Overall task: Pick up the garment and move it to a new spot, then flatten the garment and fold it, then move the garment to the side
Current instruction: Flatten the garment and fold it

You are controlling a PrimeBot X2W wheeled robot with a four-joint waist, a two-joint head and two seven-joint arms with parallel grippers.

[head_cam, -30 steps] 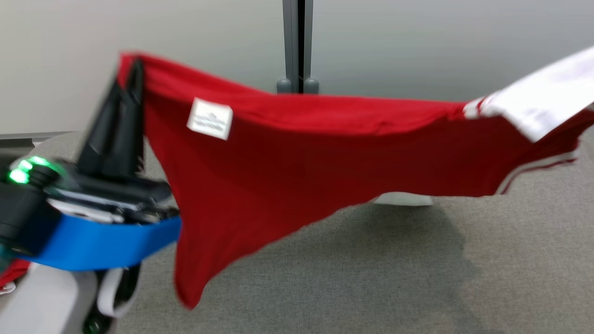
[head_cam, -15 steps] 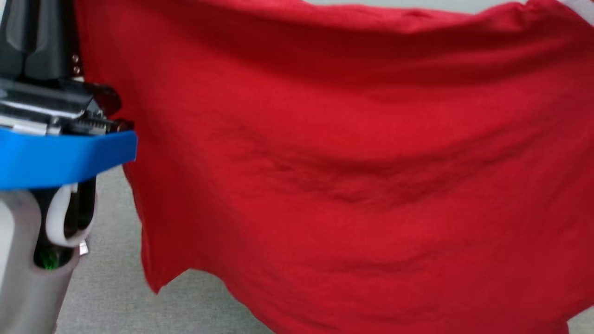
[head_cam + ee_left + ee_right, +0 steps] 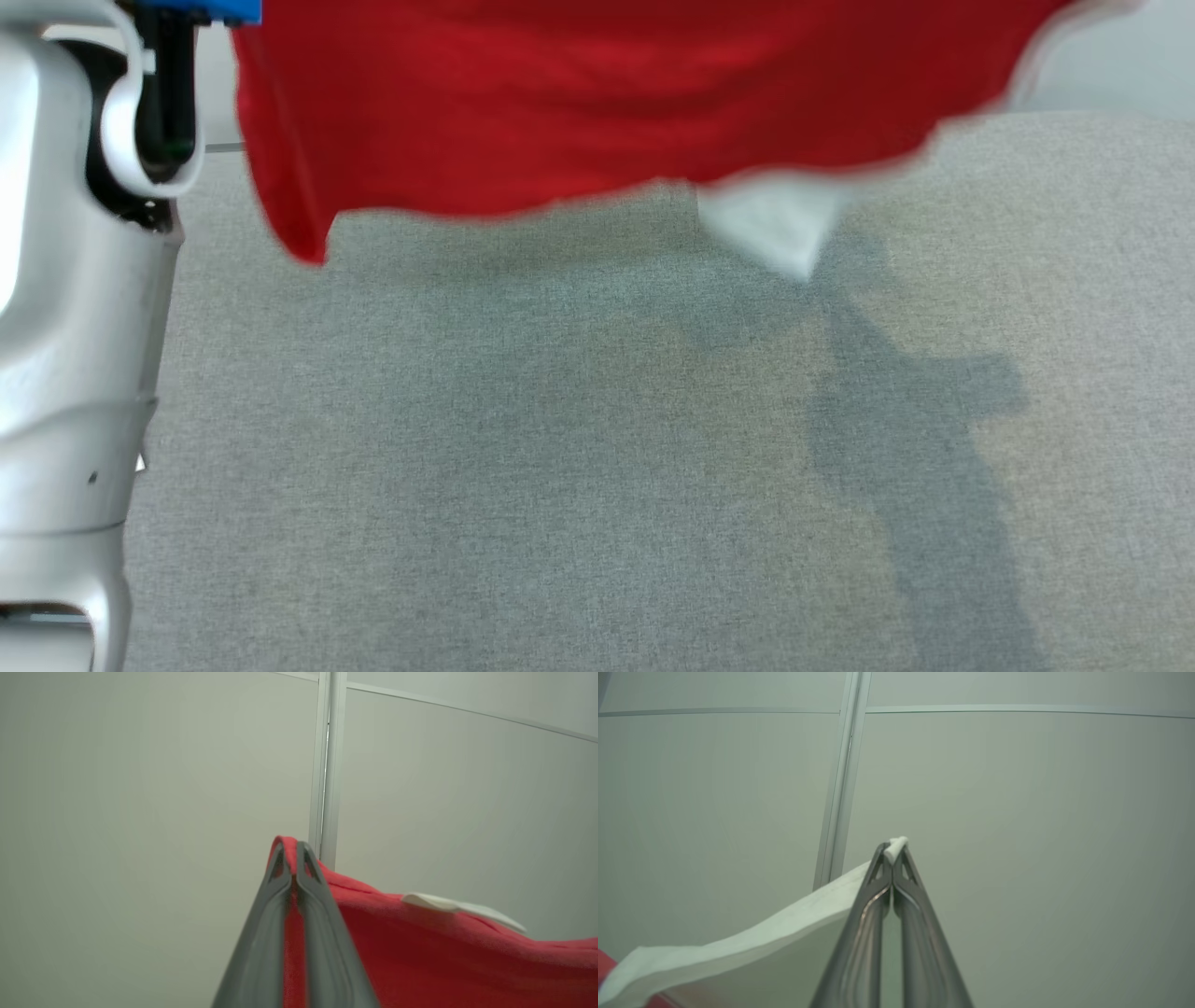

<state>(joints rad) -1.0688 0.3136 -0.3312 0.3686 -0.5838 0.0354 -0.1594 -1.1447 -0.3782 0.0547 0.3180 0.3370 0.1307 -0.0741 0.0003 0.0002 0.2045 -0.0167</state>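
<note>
Left end effector (image 3: 293, 847) pinches a red edge of the garment (image 3: 597, 93), right end effector (image 3: 893, 847) a white edge; the garment's top is cut off.

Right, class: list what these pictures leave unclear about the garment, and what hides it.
Garment, head view: upper part cut off by the top edge.
White piece, head view: blurred, shape unclear.
White flap, left wrist view: seen edge-on, any print hidden.
</note>
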